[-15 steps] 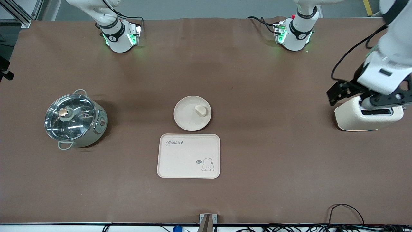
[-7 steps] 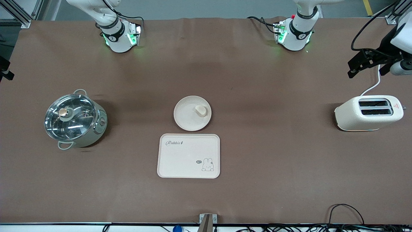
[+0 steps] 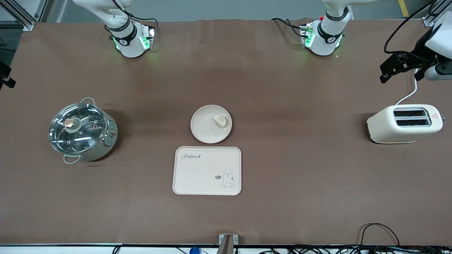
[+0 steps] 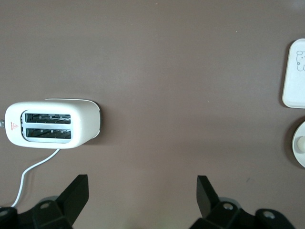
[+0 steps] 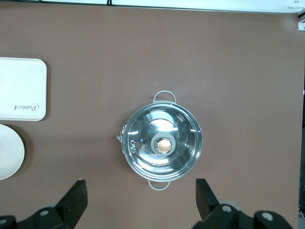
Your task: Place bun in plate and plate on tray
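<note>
The bun (image 3: pixel 220 121) lies in the round cream plate (image 3: pixel 204 128), off its middle toward the left arm's end. The plate stands on the table just farther from the front camera than the Rabbit tray (image 3: pixel 207 170), which has nothing on it. My left gripper (image 3: pixel 388 70) is open and empty, up over the table at the left arm's end by the toaster's cord; its wrist view (image 4: pixel 142 195) shows bare table between the fingers. My right gripper (image 5: pixel 141 200) is open and empty, high over the table beside the pot, and is mostly out of the front view.
A cream toaster (image 3: pixel 404 123) with a white cord stands at the left arm's end. A steel pot with a glass lid (image 3: pixel 82 131) stands at the right arm's end. The left wrist view catches the tray's edge (image 4: pixel 295 71) and the plate's rim (image 4: pixel 300 158).
My left gripper has moved toward the robots' side of the table; in the last half second it barely moved. Bun, plate and tray have not moved.
</note>
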`<state>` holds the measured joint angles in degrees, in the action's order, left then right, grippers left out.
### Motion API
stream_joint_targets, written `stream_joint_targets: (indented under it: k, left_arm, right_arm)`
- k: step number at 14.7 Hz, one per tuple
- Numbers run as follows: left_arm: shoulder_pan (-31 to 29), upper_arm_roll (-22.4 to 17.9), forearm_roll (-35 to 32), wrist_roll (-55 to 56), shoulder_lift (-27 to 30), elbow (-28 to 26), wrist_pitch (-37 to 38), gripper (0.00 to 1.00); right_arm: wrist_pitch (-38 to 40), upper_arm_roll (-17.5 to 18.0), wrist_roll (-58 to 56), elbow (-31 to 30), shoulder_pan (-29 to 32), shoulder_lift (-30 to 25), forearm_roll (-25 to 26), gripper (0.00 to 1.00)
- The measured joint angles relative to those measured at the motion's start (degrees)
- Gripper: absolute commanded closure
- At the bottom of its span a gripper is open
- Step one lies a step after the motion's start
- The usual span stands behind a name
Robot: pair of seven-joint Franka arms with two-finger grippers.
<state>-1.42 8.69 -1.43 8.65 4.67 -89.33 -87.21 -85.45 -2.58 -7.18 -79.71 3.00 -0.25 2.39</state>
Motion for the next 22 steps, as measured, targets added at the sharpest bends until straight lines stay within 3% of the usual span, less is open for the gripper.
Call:
stream_joint_targets:
  k: [8,22]
  left_arm:
    - [0.1,0.1,0.0,-0.7,-0.2,-0.1,0.3,0.00]
    - [0.4,0.2,0.0,-1.5,-1.4,0.0,0.3,0.00]
  right_arm:
    - [2.9,-0.1,0.0,-0.6,0.0,0.3,0.0,0.00]
    - [0.9,-0.2,0.0,-0.7,-1.0,0.7,0.0,0.00]
